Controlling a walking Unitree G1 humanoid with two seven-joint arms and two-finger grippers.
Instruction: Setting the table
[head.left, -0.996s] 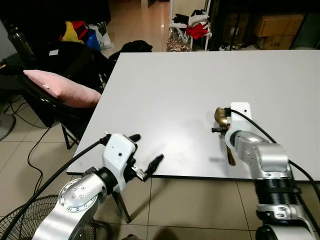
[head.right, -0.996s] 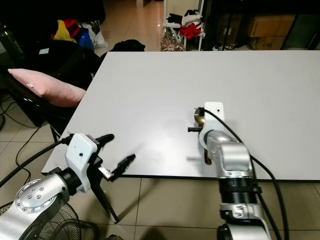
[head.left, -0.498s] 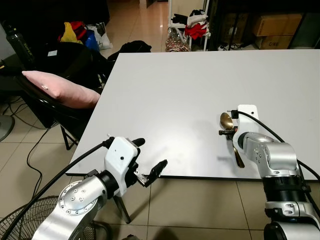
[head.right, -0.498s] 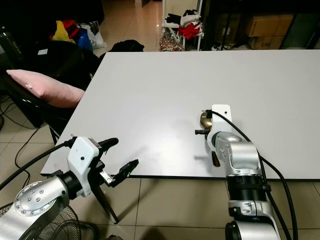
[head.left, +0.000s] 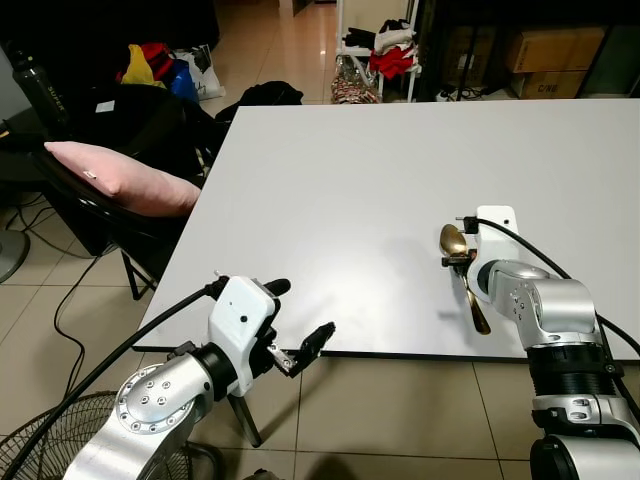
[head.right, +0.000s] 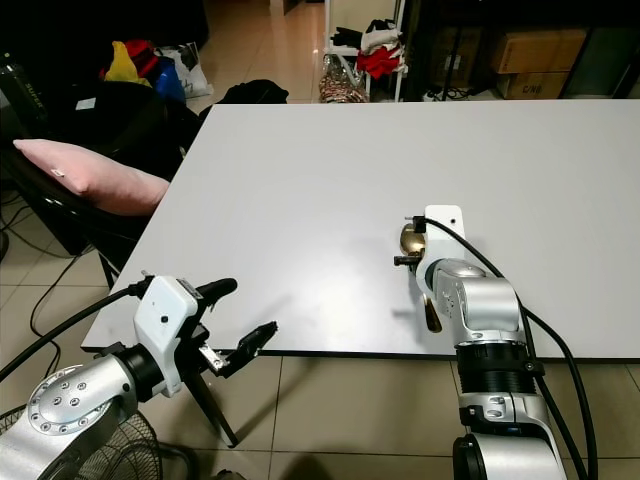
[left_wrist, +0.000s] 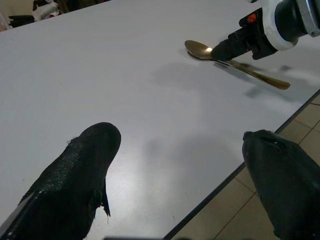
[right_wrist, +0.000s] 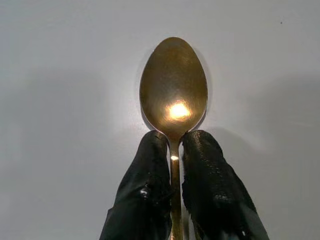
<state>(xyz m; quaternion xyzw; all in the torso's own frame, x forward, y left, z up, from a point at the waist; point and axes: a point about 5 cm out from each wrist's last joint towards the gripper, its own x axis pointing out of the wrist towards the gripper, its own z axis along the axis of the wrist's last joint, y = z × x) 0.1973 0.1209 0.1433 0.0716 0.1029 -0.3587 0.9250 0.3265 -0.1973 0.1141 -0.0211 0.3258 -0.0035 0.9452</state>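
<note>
White tabletop (head.left: 330, 190): right tool (right_wrist: 170, 156) pinches spoon (right_wrist: 173, 90) at its neck, apparently to position it; left tool (head.left: 298, 322) gapes empty.

the two head views look forward and down from above the near edge of the white table (head.left: 400, 170), both arms rising from below. the left wrist view looks low across the tabletop toward the gold spoon (left_wrist: 235, 62). the right wrist view looks straight down, very close, on the same spoon.
</note>
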